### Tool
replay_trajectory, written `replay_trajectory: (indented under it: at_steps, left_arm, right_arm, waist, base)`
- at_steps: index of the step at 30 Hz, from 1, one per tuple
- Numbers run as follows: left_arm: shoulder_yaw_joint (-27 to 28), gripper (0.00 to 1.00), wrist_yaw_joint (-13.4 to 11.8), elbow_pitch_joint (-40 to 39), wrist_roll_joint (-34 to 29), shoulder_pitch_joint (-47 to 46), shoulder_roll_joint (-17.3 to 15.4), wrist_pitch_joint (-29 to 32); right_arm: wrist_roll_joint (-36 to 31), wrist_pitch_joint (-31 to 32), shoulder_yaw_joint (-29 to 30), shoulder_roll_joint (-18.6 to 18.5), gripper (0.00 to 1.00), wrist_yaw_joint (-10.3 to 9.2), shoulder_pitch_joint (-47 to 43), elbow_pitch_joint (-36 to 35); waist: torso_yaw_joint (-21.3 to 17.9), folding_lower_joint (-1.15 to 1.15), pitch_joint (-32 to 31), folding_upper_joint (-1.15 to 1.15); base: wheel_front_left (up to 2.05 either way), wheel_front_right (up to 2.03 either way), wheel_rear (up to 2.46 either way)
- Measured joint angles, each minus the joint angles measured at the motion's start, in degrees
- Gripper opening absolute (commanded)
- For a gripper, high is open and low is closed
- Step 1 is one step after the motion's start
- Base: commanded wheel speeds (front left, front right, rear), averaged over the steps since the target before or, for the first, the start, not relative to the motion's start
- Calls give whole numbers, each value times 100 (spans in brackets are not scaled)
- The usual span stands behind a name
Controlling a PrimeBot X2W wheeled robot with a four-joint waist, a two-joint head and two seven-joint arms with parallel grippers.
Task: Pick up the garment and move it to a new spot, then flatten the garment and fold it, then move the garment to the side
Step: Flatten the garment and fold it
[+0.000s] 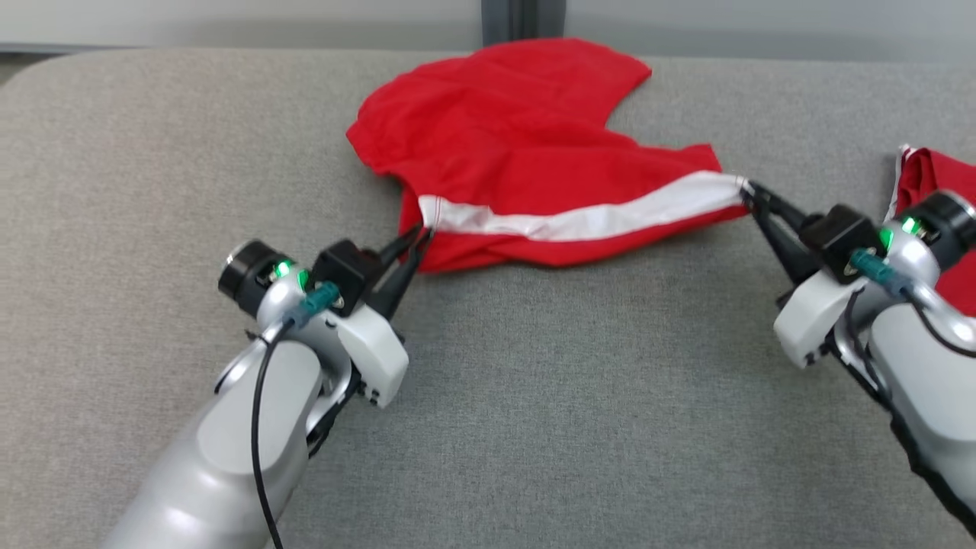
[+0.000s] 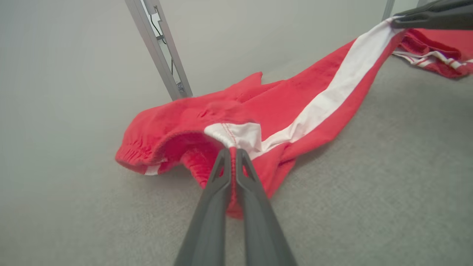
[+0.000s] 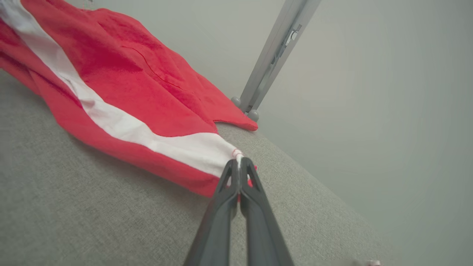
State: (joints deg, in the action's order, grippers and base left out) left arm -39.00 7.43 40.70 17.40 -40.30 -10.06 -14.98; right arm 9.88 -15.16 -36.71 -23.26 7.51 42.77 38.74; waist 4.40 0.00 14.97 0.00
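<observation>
Red fabric garment with a white side stripe [image 1: 518, 145], lying rumpled at upper centre of the head view on the grey cloth-covered bench [image 1: 534, 396]. The left pincer [image 1: 421, 232] and right pincer [image 1: 749, 194] are each clamped on one end of the stripe, drawing it taut. This appears to be the flattening stage; folding and the move aside remain. A second red-and-white cloth [image 1: 934, 179] lies at the right edge, and a grey metal post [image 1: 522, 23] and a pale wall stand behind.
</observation>
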Motion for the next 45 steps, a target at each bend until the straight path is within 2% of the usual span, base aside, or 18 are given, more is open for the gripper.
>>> replay_trajectory:
  at_steps: [12,23,31,40,41,42,45]
  left_arm:
    - [-758,0,0,572,637,487,-169,1]
    - [-1402,0,0,724,1774,744,-332,1]
    - [-1835,0,0,583,2247,745,-558,1]
    - [-2136,0,0,615,2583,840,-619,1]
    - [-2161,20,0,665,2676,855,-612,1]
    - [-2214,100,0,706,2755,856,-610,0]
    - [-2384,100,0,809,2894,853,-603,0]
  right_arm:
    - [671,0,-776,-52,0,0,-504,248]
    - [1790,0,-1941,-369,0,0,-707,342]
    - [2215,1,-2331,-483,0,0,-665,360]
    - [2485,0,-2561,-532,0,0,-686,333]
    - [2505,0,-2584,-532,0,0,-688,331]
    - [2513,0,-2606,-532,0,0,-689,328]
    - [2548,0,-2660,-533,0,0,-690,324]
  waist:
    - [77,0,-611,0]
    - [97,0,-1064,0]
    - [116,0,-1155,0]
    - [150,0,-1228,0]
    - [149,0,-1235,0]
    - [148,0,-1242,0]
    - [145,0,-1255,0]
  base:
    - [0,0,0]
    - [0,0,0]
    - [0,0,0]
    - [0,0,0]
    - [0,0,0]
    - [0,0,0]
    - [0,0,0]
